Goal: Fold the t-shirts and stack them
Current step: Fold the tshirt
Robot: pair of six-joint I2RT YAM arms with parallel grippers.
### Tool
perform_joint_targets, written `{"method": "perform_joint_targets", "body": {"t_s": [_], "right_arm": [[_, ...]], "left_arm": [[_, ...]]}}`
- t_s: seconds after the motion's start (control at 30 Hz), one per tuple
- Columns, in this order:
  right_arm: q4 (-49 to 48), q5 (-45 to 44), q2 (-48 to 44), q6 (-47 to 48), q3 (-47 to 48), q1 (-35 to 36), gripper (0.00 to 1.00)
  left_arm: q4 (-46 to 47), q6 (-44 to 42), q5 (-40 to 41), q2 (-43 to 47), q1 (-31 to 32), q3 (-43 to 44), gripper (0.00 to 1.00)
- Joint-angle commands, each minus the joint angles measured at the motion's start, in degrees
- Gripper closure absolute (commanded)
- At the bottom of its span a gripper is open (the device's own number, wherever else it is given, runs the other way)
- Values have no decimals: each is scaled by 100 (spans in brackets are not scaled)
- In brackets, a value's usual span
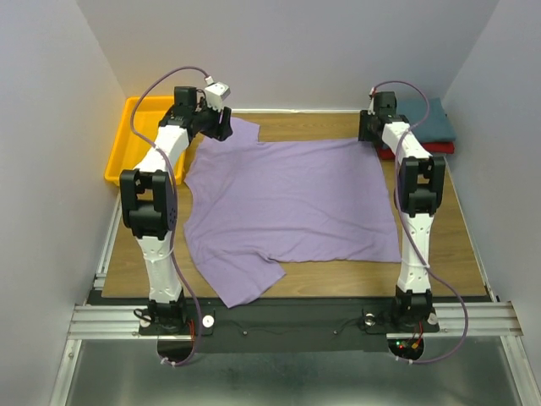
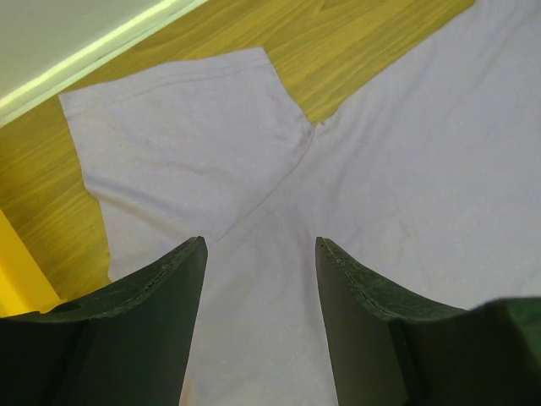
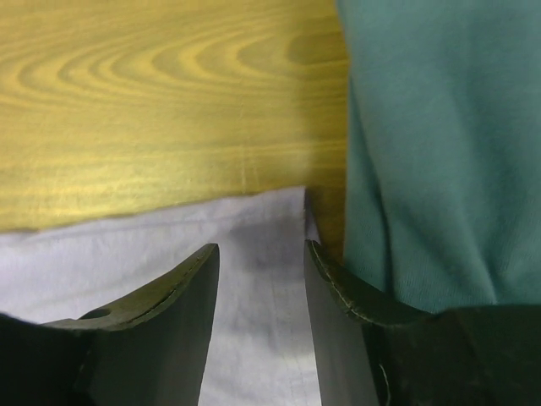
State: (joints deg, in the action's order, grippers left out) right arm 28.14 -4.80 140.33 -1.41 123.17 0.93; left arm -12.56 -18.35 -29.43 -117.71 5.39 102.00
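The lavender-purple t-shirt (image 1: 292, 199) lies spread flat on the wooden table. My left gripper (image 1: 221, 128) hovers open over its far left armpit, next to a sleeve (image 2: 182, 152); the cloth (image 2: 260, 288) shows between the jaws. My right gripper (image 1: 369, 131) is open over the shirt's far right corner (image 3: 262, 245). The dark teal t-shirt (image 1: 427, 118) lies folded on the red one (image 1: 439, 147) at the far right, and the teal one fills the right of the right wrist view (image 3: 431, 152).
A yellow-orange plastic tray (image 1: 127, 144) stands at the far left, its edge showing in the left wrist view (image 2: 17, 283). Grey walls close in the table on three sides. A black rail (image 1: 296, 317) runs along the near edge.
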Motion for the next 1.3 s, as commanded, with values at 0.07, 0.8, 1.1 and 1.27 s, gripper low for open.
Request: {"method": "perform_joint_targets", "body": {"t_s": [0.07, 0.8, 1.1, 1.27], "right_arm": [[-502, -478, 389, -333, 611, 30, 48], [-573, -92, 706, -404, 532, 30, 99], [-573, 110, 513, -360, 348, 30, 100], [-573, 93, 539, -343, 418, 30, 100]], "left_arm": [[350, 261, 69, -322, -38, 575, 34], [236, 1053, 1791, -2554, -179, 3290, 26], [491, 491, 2327, -3231, -178, 3879, 12], [-43, 200, 2136, -3609, -179, 4177, 15]]}}
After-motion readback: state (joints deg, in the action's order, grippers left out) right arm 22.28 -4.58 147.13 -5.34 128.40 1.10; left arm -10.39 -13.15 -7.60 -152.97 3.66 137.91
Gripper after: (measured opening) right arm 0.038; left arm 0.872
